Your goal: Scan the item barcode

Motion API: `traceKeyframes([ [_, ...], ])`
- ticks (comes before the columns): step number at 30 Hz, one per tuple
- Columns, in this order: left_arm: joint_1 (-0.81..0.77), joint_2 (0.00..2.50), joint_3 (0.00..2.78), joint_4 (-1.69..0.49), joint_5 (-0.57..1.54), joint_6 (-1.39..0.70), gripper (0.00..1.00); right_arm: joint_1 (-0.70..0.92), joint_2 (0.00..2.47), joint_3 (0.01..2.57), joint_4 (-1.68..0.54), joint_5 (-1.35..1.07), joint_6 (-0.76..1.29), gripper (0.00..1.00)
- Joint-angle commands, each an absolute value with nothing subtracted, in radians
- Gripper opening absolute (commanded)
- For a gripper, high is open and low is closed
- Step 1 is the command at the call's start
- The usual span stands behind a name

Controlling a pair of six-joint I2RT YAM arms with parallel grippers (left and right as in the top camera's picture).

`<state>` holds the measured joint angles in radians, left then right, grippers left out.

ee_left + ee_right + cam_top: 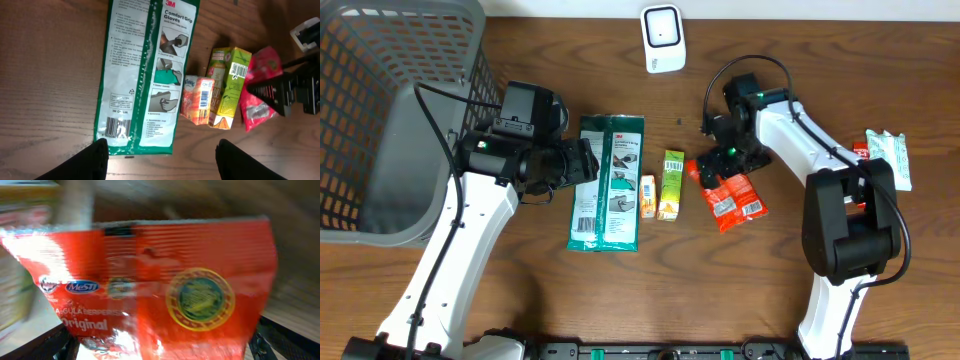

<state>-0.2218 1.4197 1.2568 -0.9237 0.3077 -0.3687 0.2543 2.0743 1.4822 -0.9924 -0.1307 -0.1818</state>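
1. Three items lie flat in a row at the middle of the table, and none is raised toward the scanner at the far edge. No scan is judged to be under way.
2. The gloves pack, the largest item, is laid with a barcode face up at its near left corner. The left gripper is set at its left edge, fingers part open, and nothing is held.
3. The red packet is held tilted up right of the box. The right gripper is at its far end with the fingers spread wide, and the packet is held between them.
4. The tissue pack is tucked between the gloves pack and the box, touching the box.
5. One item has yet to have its code turned to the scanner. Which item is meant cannot be told.
6. The basket at the far left corner is cut off by the frame.
7. The right wrist view is blurred, but the red packet is seen between the fingers.
8. A white packet at the right edge is partly covered by the right arm.
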Motion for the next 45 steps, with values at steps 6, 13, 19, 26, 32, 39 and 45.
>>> traceKeyframes([
  [6,-0.255,1.431,1.252,-0.921,0.294,-0.367,0.7,0.162,2.055,1.475,-0.992,0.108,0.094,0.99],
  [13,-0.321,1.432,1.252,-0.843,0.294,-0.367,0.7,0.045,2.055,1.481,-0.996,-0.213,0.019,0.99],
  [19,-0.399,1.464,1.252,-0.758,0.294,-0.367,0.66,-0.071,2.04,1.509,-1.06,-0.476,-0.043,0.99],
  [26,-0.527,1.583,1.252,-0.643,0.295,-0.367,0.15,-0.168,2.031,1.504,-1.119,-0.469,-0.096,0.99],
  [32,-0.667,1.689,1.252,-0.475,0.295,-0.371,0.08,-0.183,2.031,1.449,-1.105,-0.469,-0.096,0.99],
  [39,-0.773,1.825,1.252,-0.271,0.294,-0.379,0.08,-0.183,2.031,1.353,-1.054,-0.473,-0.137,0.86],
  [45,-0.807,1.945,1.252,-0.158,0.295,-0.435,0.07,-0.19,2.031,1.335,-1.047,-0.564,-0.139,0.86],
])
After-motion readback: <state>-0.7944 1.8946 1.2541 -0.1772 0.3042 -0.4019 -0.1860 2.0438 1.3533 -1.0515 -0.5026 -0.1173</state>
